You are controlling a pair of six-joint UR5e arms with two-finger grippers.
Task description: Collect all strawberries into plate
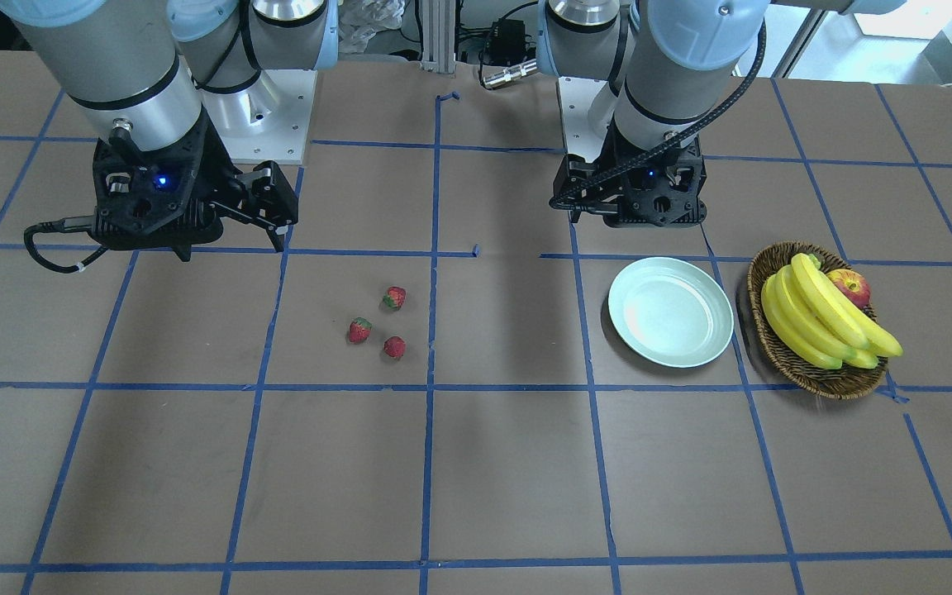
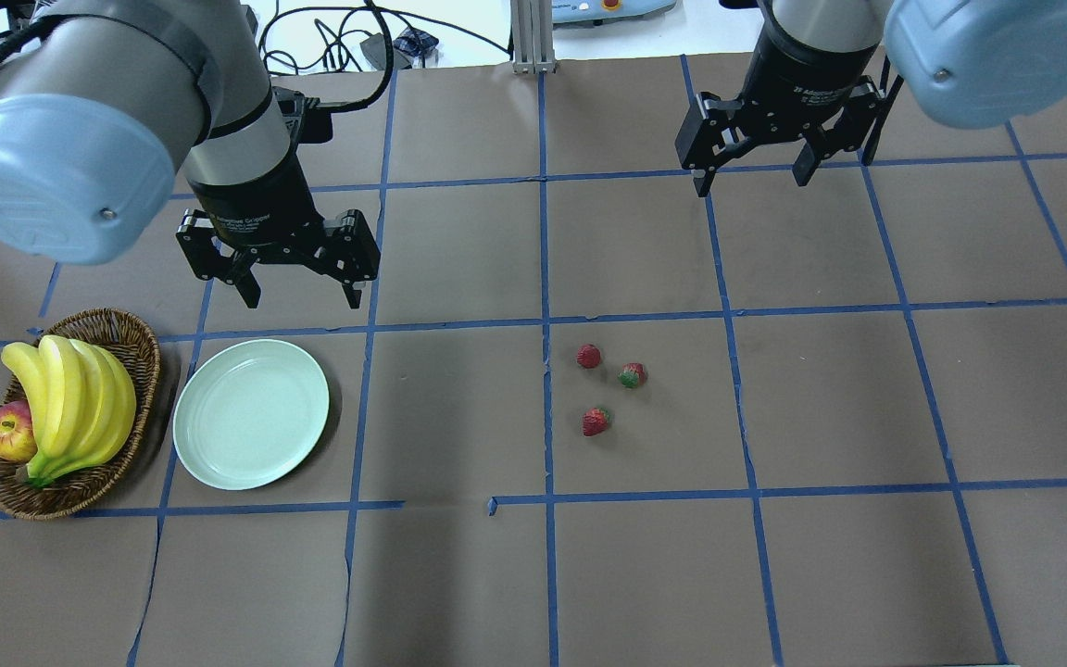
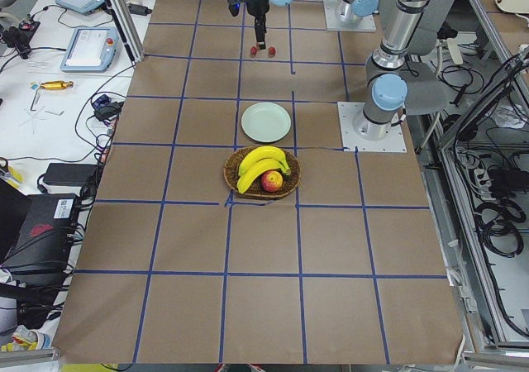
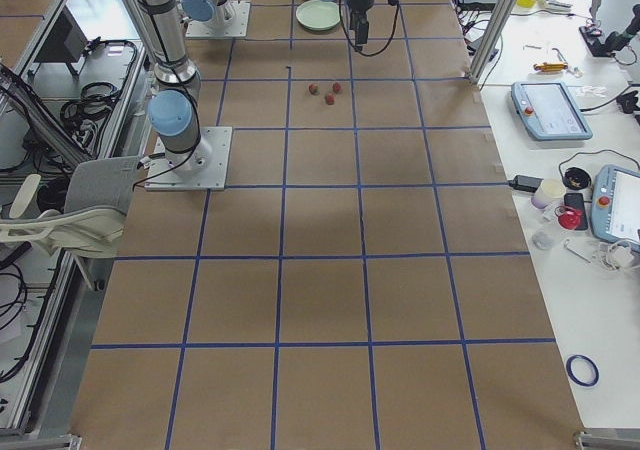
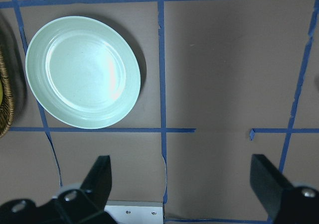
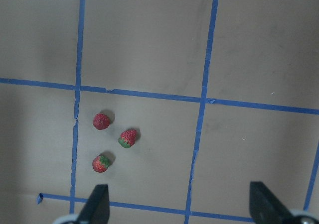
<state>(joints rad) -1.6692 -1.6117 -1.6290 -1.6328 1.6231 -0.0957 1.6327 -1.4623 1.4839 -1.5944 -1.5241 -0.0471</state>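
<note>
Three strawberries lie loose on the brown table: one [image 2: 589, 356], one [image 2: 632, 375] and one [image 2: 596, 422]. They also show in the right wrist view [image 6: 101, 121], [image 6: 127, 138], [image 6: 100, 163]. The pale green plate [image 2: 251, 412] sits empty to their left, and also shows in the left wrist view [image 5: 83, 72]. My left gripper [image 2: 302, 301] hangs open and empty just beyond the plate. My right gripper [image 2: 753, 181] hangs open and empty, beyond and to the right of the strawberries.
A brown wicker basket [image 2: 140, 338] stands left of the plate, touching or nearly touching it. It holds a bunch of bananas [image 2: 70, 398] and an apple [image 2: 8, 432]. Blue tape lines grid the table.
</note>
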